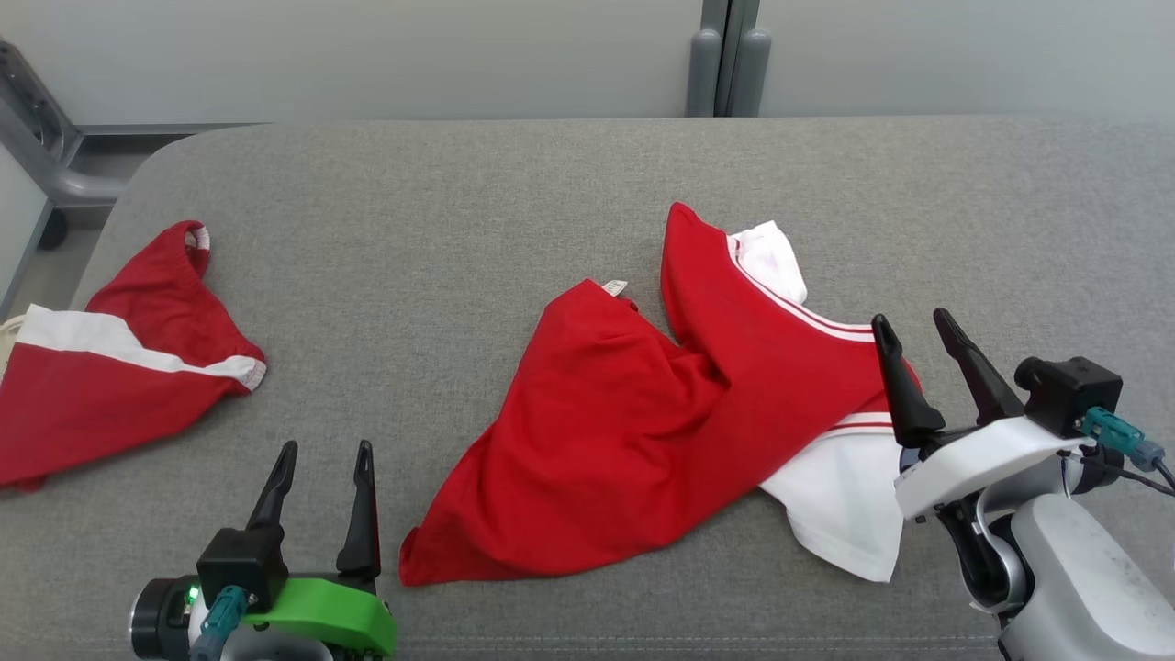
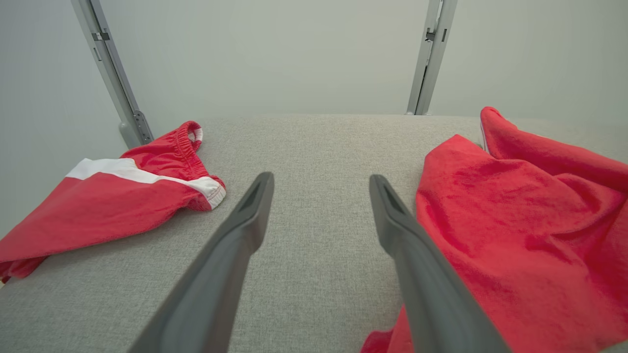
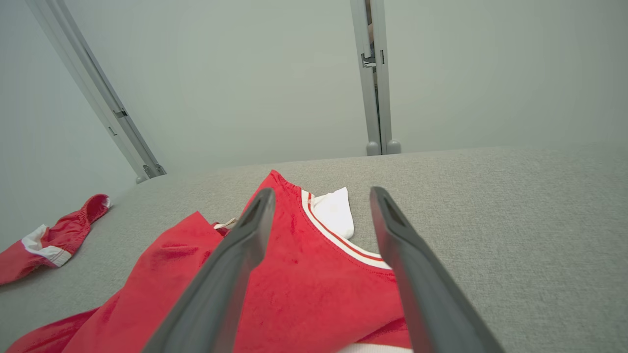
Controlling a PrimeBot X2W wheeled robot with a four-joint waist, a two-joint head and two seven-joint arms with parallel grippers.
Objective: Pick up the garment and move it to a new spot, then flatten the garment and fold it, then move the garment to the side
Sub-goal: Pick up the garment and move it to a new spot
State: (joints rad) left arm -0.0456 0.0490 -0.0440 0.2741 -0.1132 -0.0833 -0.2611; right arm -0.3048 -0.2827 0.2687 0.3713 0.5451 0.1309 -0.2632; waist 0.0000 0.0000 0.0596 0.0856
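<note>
The garment (image 1: 643,413), a red top with white trim and white parts, lies crumpled in the middle of the grey padded surface (image 1: 514,202). In the left wrist view it (image 2: 520,235) shows at the right, and in the right wrist view it (image 3: 304,289) lies beneath the fingers. My right gripper (image 1: 913,326) stands open just above its right edge, nothing between the fingers. Near the front edge, left of the garment, my left gripper (image 1: 326,450) is open and empty.
A second red piece with a white band (image 1: 110,367) lies at the surface's left edge. It also shows as red shorts (image 2: 113,196) and a small red heap (image 3: 54,235). Grey wall panels and metal posts (image 1: 725,55) stand behind the surface.
</note>
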